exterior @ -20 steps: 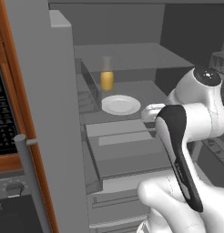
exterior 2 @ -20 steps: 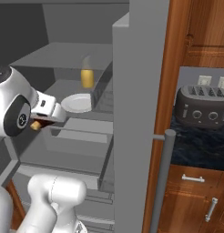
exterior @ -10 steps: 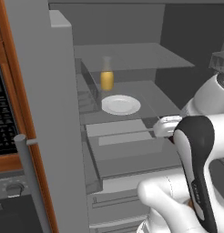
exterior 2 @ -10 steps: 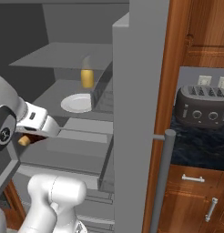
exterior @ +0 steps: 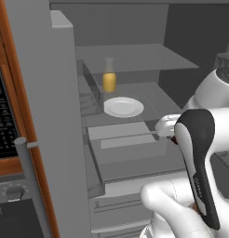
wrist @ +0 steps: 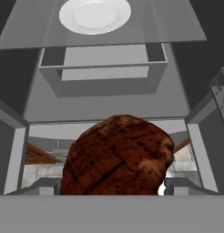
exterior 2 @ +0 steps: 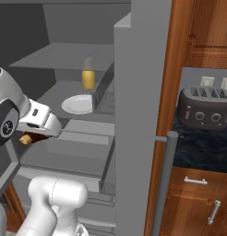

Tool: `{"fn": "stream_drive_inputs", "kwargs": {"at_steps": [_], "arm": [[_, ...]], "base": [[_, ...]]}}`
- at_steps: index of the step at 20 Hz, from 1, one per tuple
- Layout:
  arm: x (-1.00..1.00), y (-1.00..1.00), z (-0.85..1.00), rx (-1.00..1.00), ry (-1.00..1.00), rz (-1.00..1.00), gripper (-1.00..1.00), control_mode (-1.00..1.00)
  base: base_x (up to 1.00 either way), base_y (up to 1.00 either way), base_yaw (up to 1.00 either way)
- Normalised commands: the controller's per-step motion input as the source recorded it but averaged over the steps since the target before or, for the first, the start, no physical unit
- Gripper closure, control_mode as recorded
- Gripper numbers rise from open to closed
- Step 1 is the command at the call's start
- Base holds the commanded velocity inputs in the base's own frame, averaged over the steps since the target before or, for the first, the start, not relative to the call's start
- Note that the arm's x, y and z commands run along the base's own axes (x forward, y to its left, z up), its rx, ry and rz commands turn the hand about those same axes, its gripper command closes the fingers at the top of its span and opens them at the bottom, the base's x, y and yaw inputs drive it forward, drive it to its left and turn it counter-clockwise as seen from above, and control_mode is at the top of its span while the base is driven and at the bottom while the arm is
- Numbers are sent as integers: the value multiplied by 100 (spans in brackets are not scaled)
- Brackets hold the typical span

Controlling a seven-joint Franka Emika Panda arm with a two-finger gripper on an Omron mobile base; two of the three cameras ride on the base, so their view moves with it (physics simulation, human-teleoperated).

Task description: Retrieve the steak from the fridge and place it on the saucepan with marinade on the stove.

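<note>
Open fridge (exterior: pixel 51 93); steak (wrist: pixel 117 155) held in the claw (exterior 2: pixel 31 137)

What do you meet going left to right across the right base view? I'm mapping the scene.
Steak at the gripper → white plate → yellow-orange bottle → open fridge door → toaster.
</note>
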Motion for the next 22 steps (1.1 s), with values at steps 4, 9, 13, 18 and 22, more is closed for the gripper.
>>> {"fn": "stream_drive_inputs", "kwargs": {"at_steps": [4,9,13,18,22], "arm": [[0,0,22,0,0,0,100,-100],[0,0,15,0,0,0,100,-100],[-3,0,0,0,0,0,100,100],[0,0,0,0,0,0,100,100],[0,0,0,0,0,0,100,100]], "base": [[0,0,0],[0,0,0],[-27,-1,0],[-98,-12,0],[-100,-15,0]]}}
